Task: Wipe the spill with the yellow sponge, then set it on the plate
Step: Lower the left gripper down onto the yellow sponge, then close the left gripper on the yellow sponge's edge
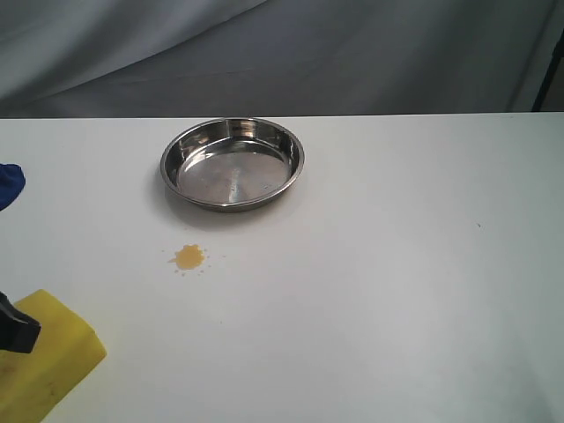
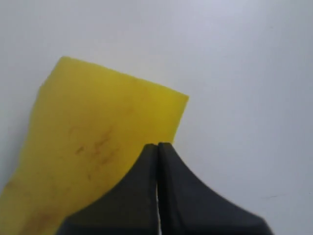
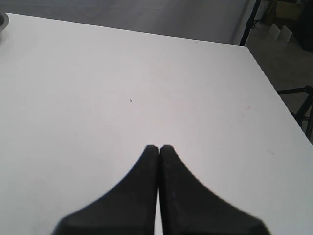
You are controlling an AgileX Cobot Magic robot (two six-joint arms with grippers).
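At the bottom-left corner of the exterior view, the sponge [image 1: 48, 366] lies flat on the white table [image 1: 397, 300], partly cut off by the frame edge. The left gripper [image 2: 157, 146] is right there with it. Its jaws are pressed together tip to tip, gripping nothing, and the tips hang over the sponge's edge where yellow foam meets bare table. Whether the tips touch the foam cannot be told. The left wrist view picks out brownish smudges on the sponge's top face.

Up and to the right of the sponge, well apart from it, sits the spill [image 1: 189, 257], a small orange blotch with tiny specks around it. Higher again in the view, near the table's back edge, stands the plate [image 1: 233, 208], its shiny bottom catching reflections. At the left edge a blue object [image 1: 9, 183] peeks in, mostly out of view.

Over on the other side, the right gripper [image 3: 159, 147] hangs above bare table, jaws likewise closed flush and holding nothing. A sliver of the plate's rim shows at the corner of the right wrist view, far from the tips. A grey cloth [image 1: 264, 53] hangs behind the table.
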